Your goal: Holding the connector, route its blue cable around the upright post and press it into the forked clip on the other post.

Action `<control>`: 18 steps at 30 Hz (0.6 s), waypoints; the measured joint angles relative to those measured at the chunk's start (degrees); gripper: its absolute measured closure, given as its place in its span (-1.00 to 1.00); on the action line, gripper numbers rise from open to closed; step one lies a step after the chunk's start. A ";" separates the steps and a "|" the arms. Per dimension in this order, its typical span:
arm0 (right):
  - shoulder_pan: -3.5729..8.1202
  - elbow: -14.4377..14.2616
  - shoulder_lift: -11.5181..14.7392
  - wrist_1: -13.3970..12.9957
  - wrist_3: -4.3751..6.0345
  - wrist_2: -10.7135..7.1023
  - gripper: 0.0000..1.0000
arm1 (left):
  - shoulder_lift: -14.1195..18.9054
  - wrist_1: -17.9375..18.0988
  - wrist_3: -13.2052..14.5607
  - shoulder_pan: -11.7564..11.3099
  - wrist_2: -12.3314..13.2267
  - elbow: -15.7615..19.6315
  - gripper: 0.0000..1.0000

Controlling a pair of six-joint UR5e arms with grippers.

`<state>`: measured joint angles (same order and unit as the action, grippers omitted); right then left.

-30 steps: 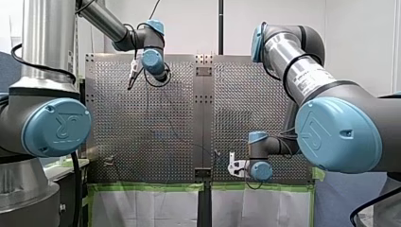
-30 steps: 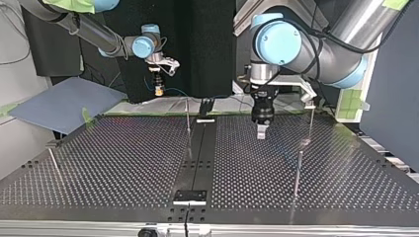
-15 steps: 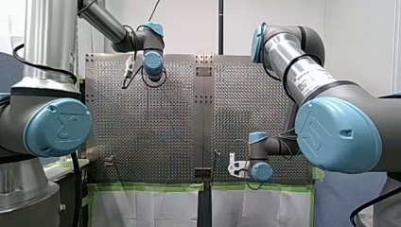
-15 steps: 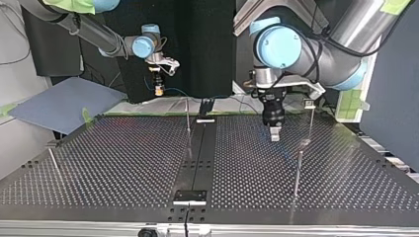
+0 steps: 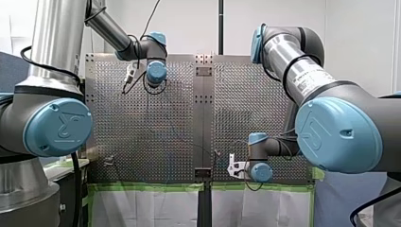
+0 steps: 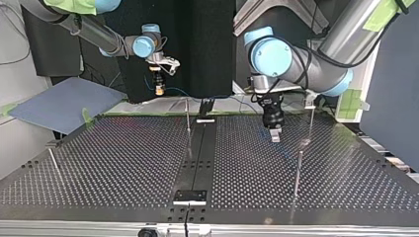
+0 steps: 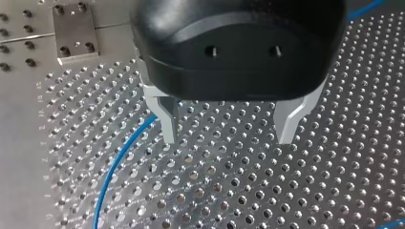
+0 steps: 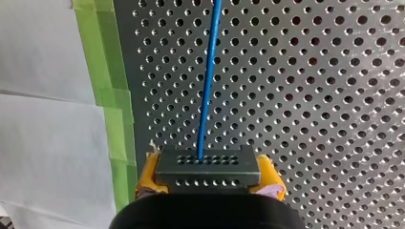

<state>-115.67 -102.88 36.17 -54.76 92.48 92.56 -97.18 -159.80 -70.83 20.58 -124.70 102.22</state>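
My right gripper (image 8: 208, 183) is shut on a black connector (image 8: 208, 167) between its yellow pads. A blue cable (image 8: 207, 81) leaves the connector and runs out over the perforated plate. In the top view my right gripper (image 6: 158, 89) hangs beyond the table's far edge at the left, and the cable (image 6: 179, 91) trails off it. My left gripper (image 7: 228, 138) is open just above the plate, its metal fingers (image 7: 168, 125) empty, with a stretch of blue cable (image 7: 114, 167) lying beside one finger. In the top view my left gripper (image 6: 274, 136) hovers between a thin post (image 6: 188, 117) and another post (image 6: 311, 123).
More thin posts stand at the top view's right front (image 6: 297, 172) and far left (image 6: 54, 162). A black strip (image 6: 200, 148) runs down the table's middle. A grey sheet (image 6: 64, 103) lies off the far left corner. Green tape (image 8: 107, 95) edges the plate near my right gripper.
My left gripper has shifted toward the top view's right, its wrist turning, and stays open. My right arm has held still with the connector.
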 joint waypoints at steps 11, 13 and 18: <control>0.13 0.00 -0.15 -0.12 0.00 0.00 1.00 | 2.30 0.60 -3.51 0.86 -3.31 0.00 -1.00; 0.15 0.00 -0.15 -0.15 0.00 0.00 1.00 | 2.57 0.88 -2.66 1.08 -2.45 0.02 -1.00; 0.18 -0.01 -0.18 -0.17 0.00 0.00 1.00 | 2.65 0.93 -0.40 1.42 0.37 0.02 -1.00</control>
<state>-115.48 -102.89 35.99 -54.93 92.48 92.56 -94.52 -158.88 -71.23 22.00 -124.33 102.24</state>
